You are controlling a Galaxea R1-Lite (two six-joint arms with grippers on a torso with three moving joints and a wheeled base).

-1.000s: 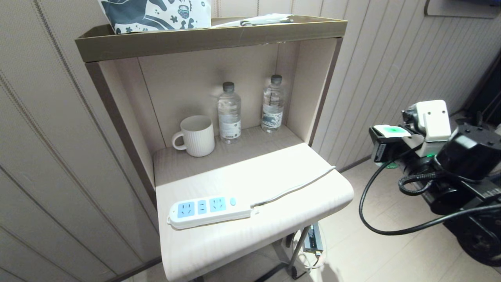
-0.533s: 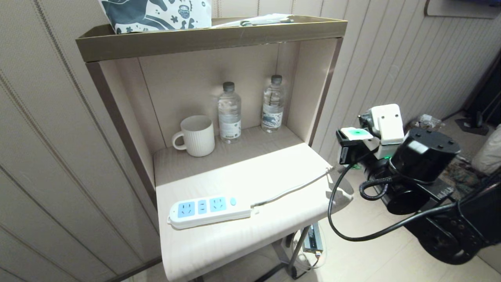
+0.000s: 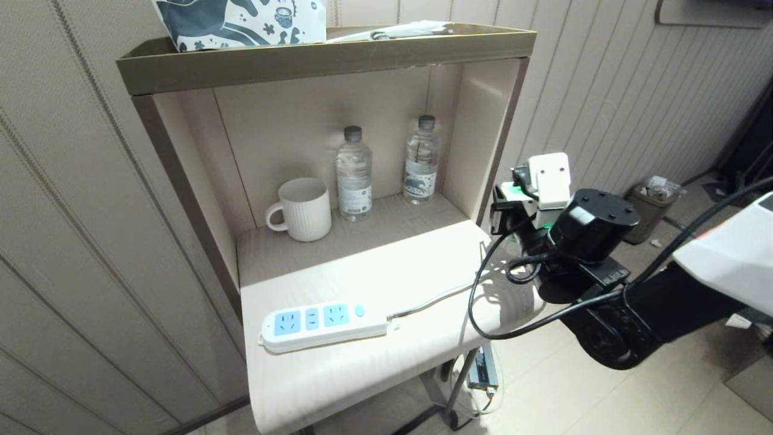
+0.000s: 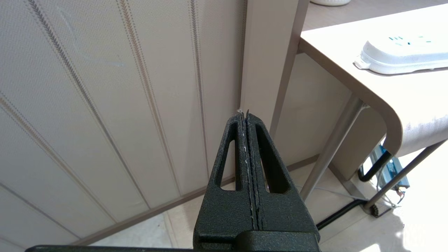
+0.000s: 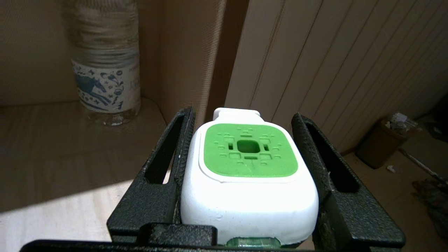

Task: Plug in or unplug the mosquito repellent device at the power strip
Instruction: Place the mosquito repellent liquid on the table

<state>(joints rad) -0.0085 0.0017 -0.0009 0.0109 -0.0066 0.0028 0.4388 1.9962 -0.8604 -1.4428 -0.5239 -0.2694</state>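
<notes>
The mosquito repellent device [image 5: 245, 175], a white rounded head with a green square centre, sits between the black fingers of my right gripper [image 5: 245, 122], which is shut on its sides. In the head view that gripper [image 3: 504, 208] hovers beside the shelf unit's right side panel, above the right end of the table [image 3: 374, 374]. The power strip [image 3: 323, 326], white with light-blue sockets and nothing plugged into it, lies near the table's front left, well to the left of the device. My left gripper [image 4: 244, 113] is shut and empty, low beside the wall, with the power strip [image 4: 406, 56] off to its side.
A white ribbed mug [image 3: 302, 209] and two clear water bottles [image 3: 354, 174] [image 3: 420, 160] stand at the back of the shelf niche. The strip's thin cord [image 3: 453, 289] runs to the table's right edge. A small bin [image 3: 652, 202] stands on the floor at right.
My right arm has swung left from beside the table toward the shelf unit's right panel, carrying the device with it. The power strip and the left arm have stayed still.
</notes>
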